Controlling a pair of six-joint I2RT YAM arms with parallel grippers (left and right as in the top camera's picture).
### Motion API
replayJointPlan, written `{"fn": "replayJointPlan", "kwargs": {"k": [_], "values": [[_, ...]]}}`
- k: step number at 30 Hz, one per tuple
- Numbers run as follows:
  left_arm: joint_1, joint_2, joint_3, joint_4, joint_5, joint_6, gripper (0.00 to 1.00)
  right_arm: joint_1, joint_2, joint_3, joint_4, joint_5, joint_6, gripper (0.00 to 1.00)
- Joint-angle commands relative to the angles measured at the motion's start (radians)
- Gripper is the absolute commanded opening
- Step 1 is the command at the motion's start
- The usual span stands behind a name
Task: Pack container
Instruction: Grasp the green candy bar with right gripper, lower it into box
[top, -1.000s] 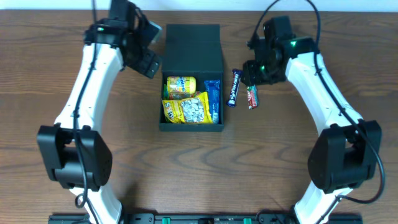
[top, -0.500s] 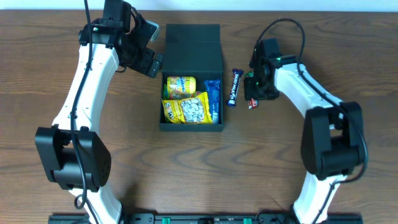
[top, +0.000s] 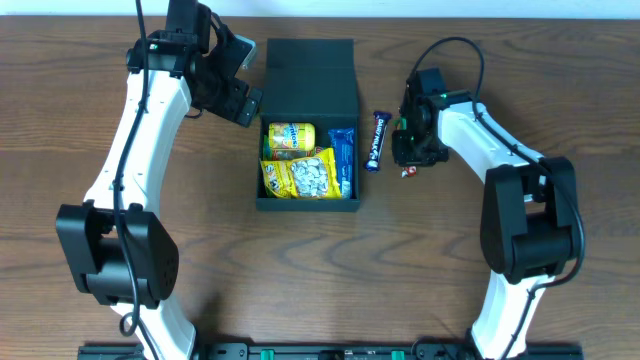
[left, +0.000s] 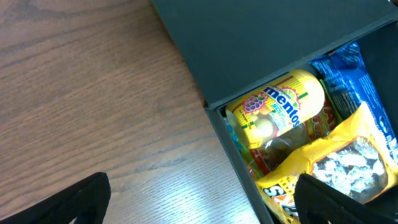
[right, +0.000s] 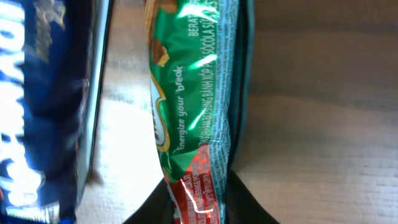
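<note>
The dark teal-green container (top: 308, 70) stands at the table's middle back, flap lid open toward the far side. It holds a yellow Mentos tub (top: 291, 135), a yellow candy bag (top: 305, 175) and a blue packet (top: 343, 160). The tub (left: 280, 112) and the container's wall (left: 242, 168) show in the left wrist view. My left gripper (top: 240, 100) is open and empty beside the container's left wall. My right gripper (top: 410, 150) is down on the table, shut on a green-and-red snack bar (right: 193, 106). A dark blue bar (top: 375, 140) lies just left of it, also in the right wrist view (right: 37, 99).
Bare wood table surrounds the container. The front half of the table holds no objects. The arms' bases stand at the front left and front right.
My right gripper came down onto the green-and-red snack bar and closed on it, covering it from above. My left gripper shifted slightly left and then held still.
</note>
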Motion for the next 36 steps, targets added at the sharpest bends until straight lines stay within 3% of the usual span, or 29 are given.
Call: {"fn": "replayJointPlan", "kwargs": {"k": [1,5,11,21,30,32,33,34,36], "values": [[0.001,-0.022,0.009,-0.004,0.011,-0.011,0.95,-0.001,0.001,0.092,-0.068,-0.005,0.002,0.16],[0.002,-0.022,0.009,-0.008,0.01,-0.011,0.95,0.011,0.0,0.285,-0.236,-0.005,0.002,0.1],[0.002,-0.022,0.009,-0.011,0.01,-0.011,0.95,0.094,0.0,0.503,-0.43,-0.044,0.034,0.09],[0.003,-0.022,0.009,-0.011,-0.005,-0.011,0.95,0.301,0.001,0.418,-0.433,-0.101,0.213,0.05],[0.003,-0.022,0.009,-0.011,-0.004,-0.014,0.95,0.371,0.001,0.348,-0.372,0.045,0.384,0.04],[0.003,-0.022,0.009,-0.011,-0.004,-0.014,0.95,0.373,0.001,0.347,-0.365,0.068,0.384,0.11],[0.003,-0.022,0.009,-0.01,-0.004,-0.014,0.95,0.373,0.001,0.346,-0.366,0.071,0.384,0.25],[0.003,-0.022,0.009,-0.01,-0.004,-0.014,0.95,0.373,0.001,0.346,-0.367,0.072,0.384,0.45],[0.003,-0.022,0.009,-0.01,-0.004,-0.014,0.95,0.373,0.001,0.346,-0.367,0.078,0.383,0.67]]}}
